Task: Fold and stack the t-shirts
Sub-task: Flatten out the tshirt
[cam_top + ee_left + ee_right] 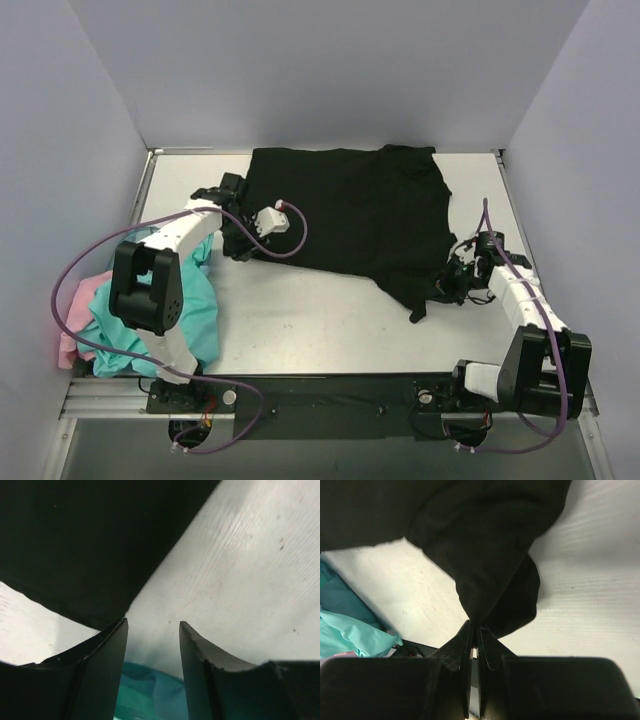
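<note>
1. Black t-shirt [350, 210] lies spread mostly flat on the far middle of the table [300, 340].
2. Its long axis runs left to right along the far edge. One corner tapers out toward the near right.
3. Cannot tell where the collar is or which way the shirt faces. A small lobe sticks out at the far right edge.
4. Print, label or writing on it: cannot tell, the cloth reads as plain black in all views.
5. Right gripper [475, 630] is closed tight, pinching a bunched fold of the black t-shirt at that near-right corner. The cloth hangs in a cone above the fingertips.
6. Left gripper [152, 630] is wide apart and holds nothing. It sits at the shirt's left edge, the hem just beside its left finger [107, 655], with bare table between the fingers.
7. Teal t-shirts [195, 310] sit in a crumpled heap at the near left, partly under the left arm.
8. Pink t-shirt [68, 345] pokes out on the far-left side of that heap.
</note>
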